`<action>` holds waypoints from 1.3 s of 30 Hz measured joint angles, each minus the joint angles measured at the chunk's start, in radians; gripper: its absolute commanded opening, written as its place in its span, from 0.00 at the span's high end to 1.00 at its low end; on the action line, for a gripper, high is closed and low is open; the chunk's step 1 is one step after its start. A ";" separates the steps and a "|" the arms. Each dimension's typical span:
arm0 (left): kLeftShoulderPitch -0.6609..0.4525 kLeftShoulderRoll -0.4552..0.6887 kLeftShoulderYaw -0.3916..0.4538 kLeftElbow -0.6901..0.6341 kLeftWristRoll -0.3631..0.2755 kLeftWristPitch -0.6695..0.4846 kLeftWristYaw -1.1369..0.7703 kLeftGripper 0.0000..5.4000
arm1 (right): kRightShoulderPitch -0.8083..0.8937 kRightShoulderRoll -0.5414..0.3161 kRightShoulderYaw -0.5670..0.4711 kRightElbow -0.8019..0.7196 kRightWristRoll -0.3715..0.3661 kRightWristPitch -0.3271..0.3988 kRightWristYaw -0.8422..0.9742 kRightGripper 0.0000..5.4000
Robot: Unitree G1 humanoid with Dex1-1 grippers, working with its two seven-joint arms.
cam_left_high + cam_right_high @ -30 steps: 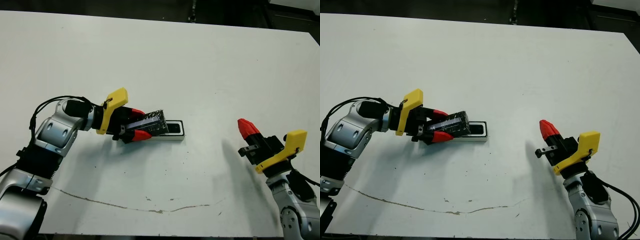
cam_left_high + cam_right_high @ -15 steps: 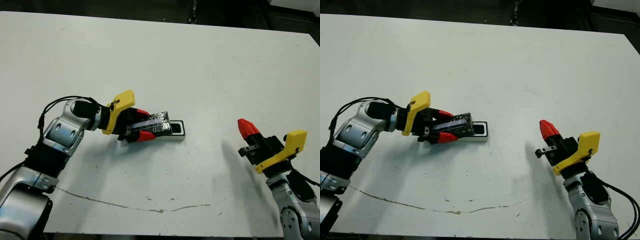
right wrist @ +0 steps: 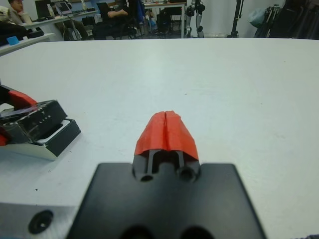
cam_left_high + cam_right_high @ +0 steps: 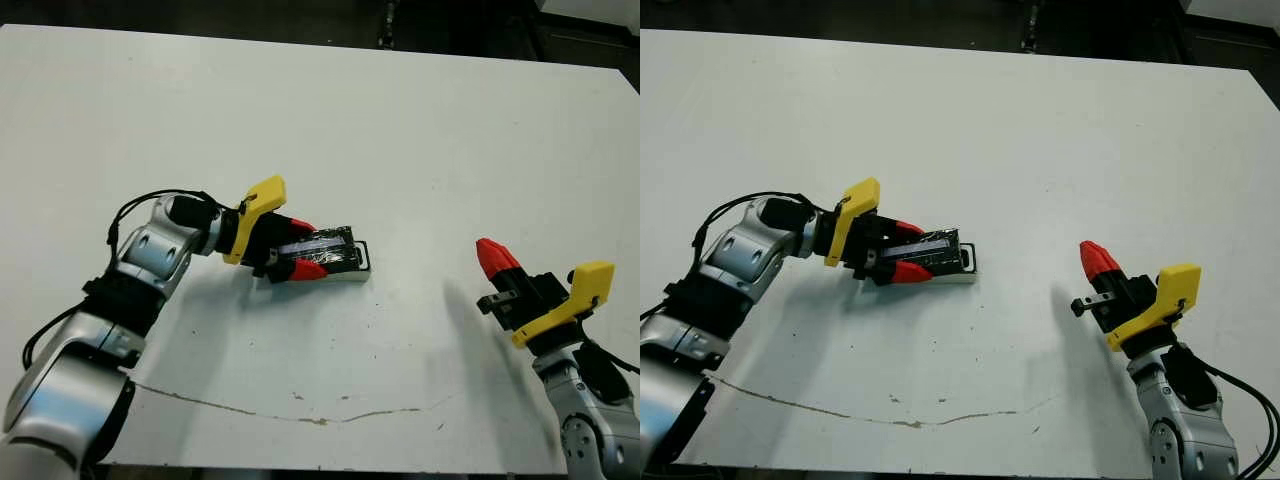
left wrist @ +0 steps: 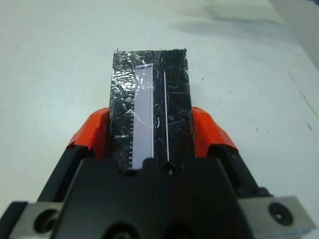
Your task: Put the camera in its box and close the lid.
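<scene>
Left arm has carried the lid (image 4: 322, 246) rightward over the past second, from covering about half the box (image 4: 356, 272) to lying over nearly its whole length; only the right end wall and rim show; right arm unchanged. Nearest: right gripper (image 4: 490, 254) at the near right, red tips pressed together, holding nothing, well apart from the box; a dark scuff line (image 4: 300, 415) crosses the near table (image 4: 400, 130). Mid-table: left gripper (image 4: 301, 248) pinching the lid by its long edges, one red finger (image 5: 90, 135) on each side, lid riding slightly tilted above the tray. Judged step: seating the lid, task nearly done. Risks: lid looks a little skewed to the tray, so a corner may catch the rim and ride up; pressing down could shove the light box along the table, since nothing braces it; fingers flanking the lid may foul the tray walls on release. Hidden: camera not visible, presumably beneath the lid, unconfirmed; whether the lid touches the rim cannot be told. Far side: people seated beyond the table, indistinct.
</scene>
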 measured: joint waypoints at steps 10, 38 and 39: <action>-0.058 -0.070 -0.001 0.139 0.015 -0.053 -0.014 0.42 | 0.000 0.000 0.000 0.004 0.000 0.000 0.005 1.00; -0.027 -0.103 -0.017 0.097 0.158 -0.082 0.115 0.08 | 0.001 0.000 -0.001 0.002 0.001 0.000 0.008 1.00; -0.026 -0.103 -0.015 0.091 0.158 -0.078 0.120 0.06 | 0.001 0.000 -0.001 0.002 0.000 0.000 0.008 1.00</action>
